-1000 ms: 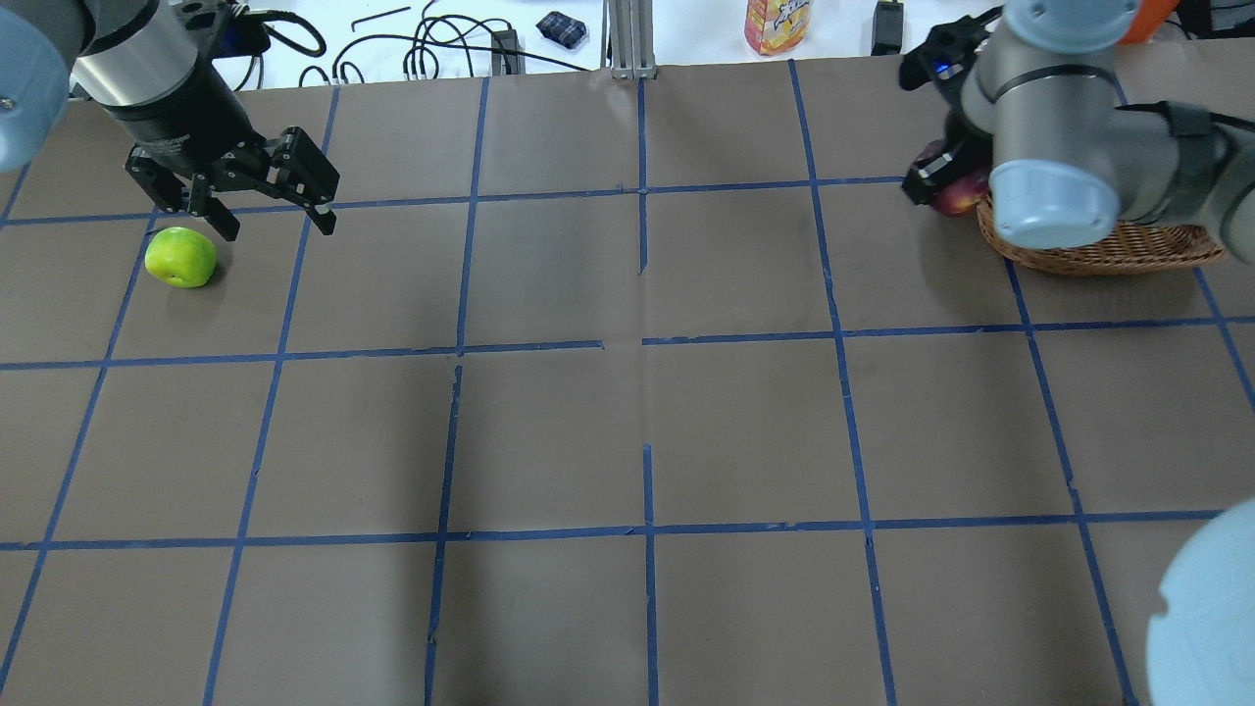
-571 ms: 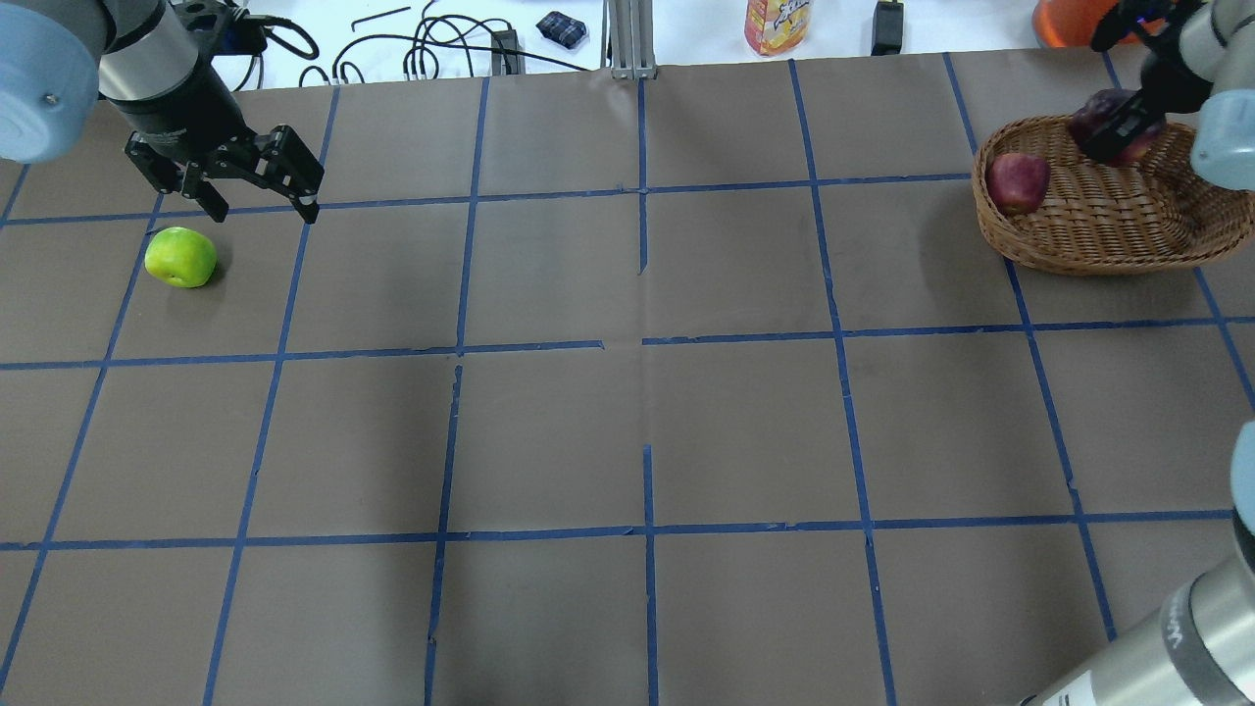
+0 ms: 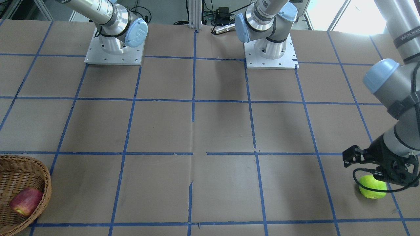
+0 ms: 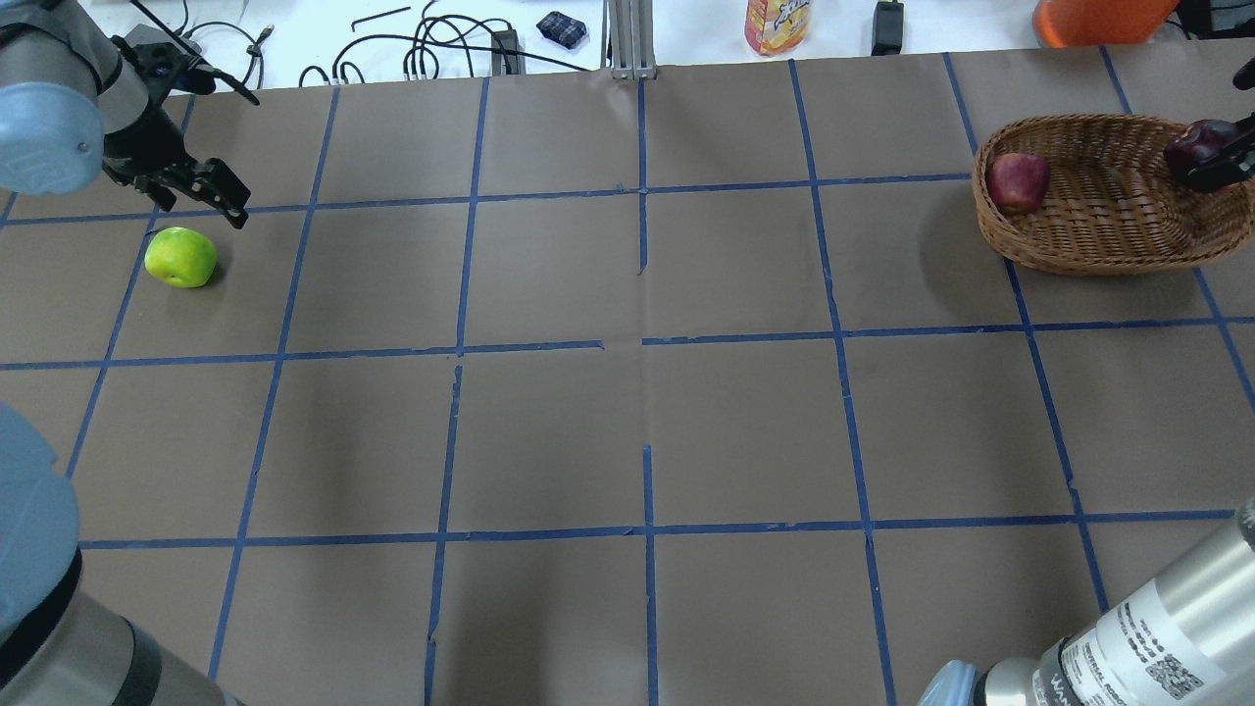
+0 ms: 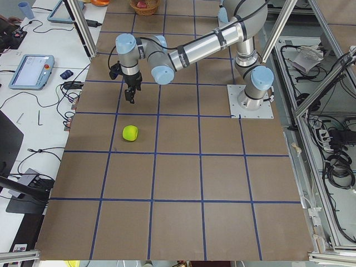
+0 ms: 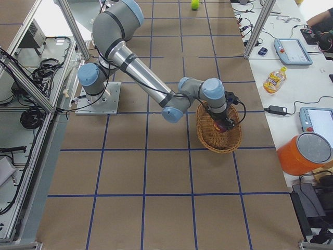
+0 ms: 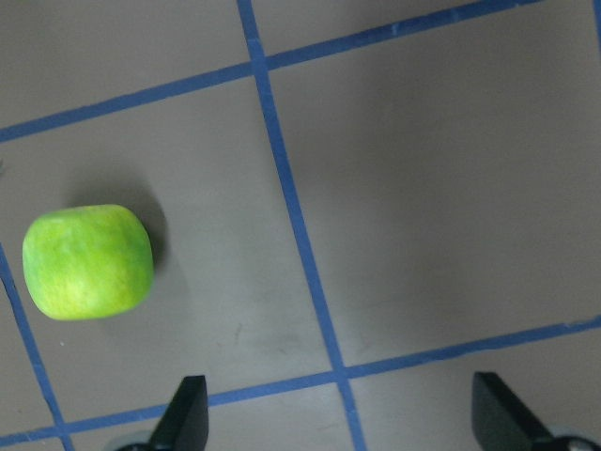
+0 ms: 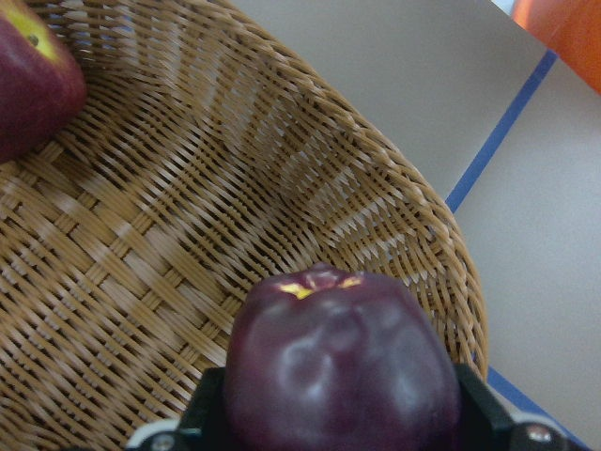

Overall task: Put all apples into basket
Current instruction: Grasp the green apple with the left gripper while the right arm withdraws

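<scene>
My left gripper (image 4: 196, 199) hangs with its fingers spread wide and nothing between them. The lime green apple (image 4: 180, 257) lies on the table (image 4: 745, 431) near it, at about its 6 o'clock, apart from the fingers. Far across, the red apple (image 4: 1018, 182) rests inside the wicker basket (image 4: 1098, 240) at its 9 o'clock end. My right gripper (image 4: 1214, 169) pinches the maroon apple (image 4: 1188, 143) over the basket's 3 o'clock end.

Three apples: red apple (image 4: 1018, 182), maroon apple (image 4: 1189, 143), green apple (image 4: 180, 257); one wicker basket (image 4: 1098, 247)
</scene>
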Tool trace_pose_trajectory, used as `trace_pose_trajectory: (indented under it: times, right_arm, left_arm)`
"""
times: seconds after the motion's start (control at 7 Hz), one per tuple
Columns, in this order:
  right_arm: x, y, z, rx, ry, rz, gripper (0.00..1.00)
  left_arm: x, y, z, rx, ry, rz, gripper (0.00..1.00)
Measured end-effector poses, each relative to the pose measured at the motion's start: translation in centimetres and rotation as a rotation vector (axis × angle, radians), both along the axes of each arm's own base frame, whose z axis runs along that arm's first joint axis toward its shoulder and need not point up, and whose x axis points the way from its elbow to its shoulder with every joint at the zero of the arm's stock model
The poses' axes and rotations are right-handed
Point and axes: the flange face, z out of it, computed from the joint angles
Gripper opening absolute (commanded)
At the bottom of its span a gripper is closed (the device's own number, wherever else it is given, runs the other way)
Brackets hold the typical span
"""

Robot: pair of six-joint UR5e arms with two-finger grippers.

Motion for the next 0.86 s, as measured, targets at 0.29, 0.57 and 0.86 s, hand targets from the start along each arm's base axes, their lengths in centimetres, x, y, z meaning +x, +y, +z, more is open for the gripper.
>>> trace_pose_trajectory:
  times: [0.29,0.57,0.86]
  right_arm:
    - [-1.1,-0.5,-0.8,-0.050,-0.064,0.016,1.00]
    - [-1.2,-0.6,-1.5,-0.053,-0.082,0.019,1.00]
    - [-1.2,-0.6,-1.2,-0.053,-0.084,0.019,1.00]
  left_arm:
    - [6.7,-1.4,-4.0,-0.007,0.017,0.008,1.00]
    - [9.4,-2.5,-7.3,0.001,0.046,-0.001,1.00]
    - [10.4,-2.9,-10.5,0.017,0.091,0.021,0.59]
